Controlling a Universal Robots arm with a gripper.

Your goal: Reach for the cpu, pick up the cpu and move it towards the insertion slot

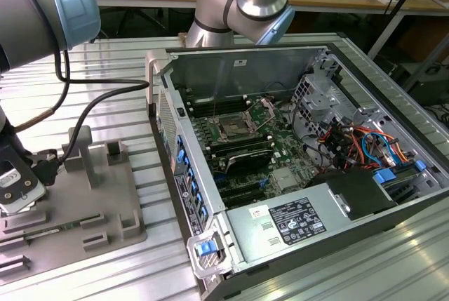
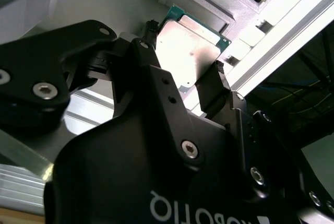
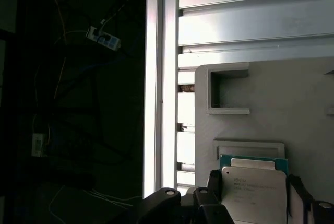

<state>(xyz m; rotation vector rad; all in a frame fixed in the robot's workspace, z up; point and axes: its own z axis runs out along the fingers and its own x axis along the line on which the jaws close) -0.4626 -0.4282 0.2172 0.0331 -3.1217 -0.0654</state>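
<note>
Our fingers (image 2: 216, 85) clamp the cpu (image 2: 189, 51) between them, low on the grey tray (image 3: 271, 93); the insertion slot (image 1: 231, 130) sits well apart.

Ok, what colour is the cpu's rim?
Teal-green on the cpu, edging its silver top plate; it shows best in the first wrist view.

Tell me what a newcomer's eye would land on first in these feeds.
First comes the open computer case on the exterior view's right, with the insertion slot framed in silver on its green board. Next, in the second wrist view, the black gripper is close over the shiny cpu. The grey tray with raised blocks lies at the exterior view's left.
</note>
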